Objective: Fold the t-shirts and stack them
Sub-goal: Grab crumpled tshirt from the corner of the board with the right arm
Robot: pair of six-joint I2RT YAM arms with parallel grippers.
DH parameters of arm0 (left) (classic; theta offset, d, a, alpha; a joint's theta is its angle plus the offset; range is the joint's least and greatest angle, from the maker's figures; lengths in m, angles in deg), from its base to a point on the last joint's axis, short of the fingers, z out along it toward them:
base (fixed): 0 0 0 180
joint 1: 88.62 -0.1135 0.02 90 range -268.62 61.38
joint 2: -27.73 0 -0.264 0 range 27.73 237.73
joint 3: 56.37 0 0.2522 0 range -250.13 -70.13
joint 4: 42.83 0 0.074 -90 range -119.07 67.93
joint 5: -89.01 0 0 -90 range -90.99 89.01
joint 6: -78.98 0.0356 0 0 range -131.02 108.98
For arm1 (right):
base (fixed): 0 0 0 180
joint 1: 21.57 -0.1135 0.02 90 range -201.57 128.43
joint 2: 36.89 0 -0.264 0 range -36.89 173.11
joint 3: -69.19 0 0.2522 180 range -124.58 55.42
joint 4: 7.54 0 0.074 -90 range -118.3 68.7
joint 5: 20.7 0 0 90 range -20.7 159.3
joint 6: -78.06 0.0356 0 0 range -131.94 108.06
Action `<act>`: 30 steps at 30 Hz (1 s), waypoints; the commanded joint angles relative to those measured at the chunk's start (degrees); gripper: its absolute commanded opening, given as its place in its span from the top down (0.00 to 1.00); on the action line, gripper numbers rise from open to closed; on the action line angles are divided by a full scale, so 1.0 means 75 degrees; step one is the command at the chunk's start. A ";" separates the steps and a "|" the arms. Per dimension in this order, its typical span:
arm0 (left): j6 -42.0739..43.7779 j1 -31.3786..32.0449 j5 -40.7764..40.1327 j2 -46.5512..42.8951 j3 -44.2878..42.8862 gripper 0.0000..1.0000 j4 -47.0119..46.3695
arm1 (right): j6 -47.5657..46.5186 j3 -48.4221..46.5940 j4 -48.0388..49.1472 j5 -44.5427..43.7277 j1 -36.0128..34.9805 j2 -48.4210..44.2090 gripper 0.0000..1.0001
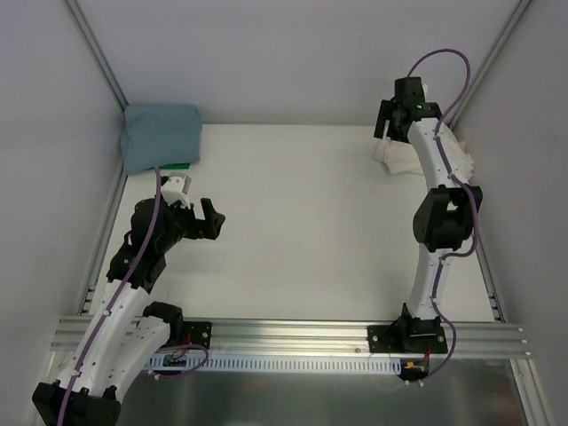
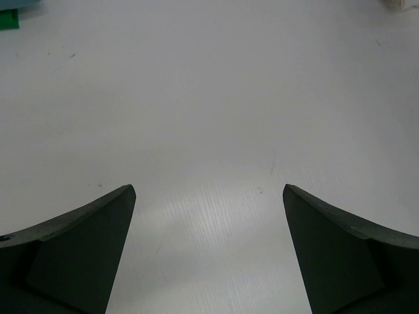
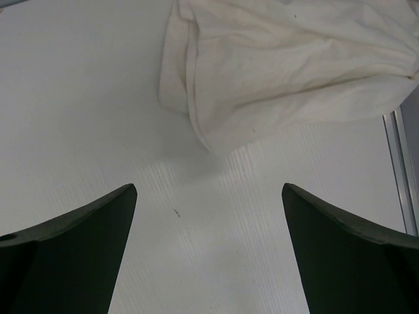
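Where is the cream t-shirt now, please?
In the top view, the cream t-shirt lies crumpled at the far right of the table, beside the right claw, across from the teal t-shirt.

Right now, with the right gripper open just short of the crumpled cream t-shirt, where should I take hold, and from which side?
Probably the thick seamed edge of the cream t-shirt, nearest the right gripper. Come straight ahead over the bare table: that edge is bunched into a fold facing the open jaws, while the shirt's right side reaches the frame rail.
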 commanded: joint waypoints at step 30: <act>0.0079 -0.0036 0.0020 0.0248 -0.0333 0.01 0.0071 | 0.2044 -0.0804 0.0690 0.2689 0.1351 0.2919 0.70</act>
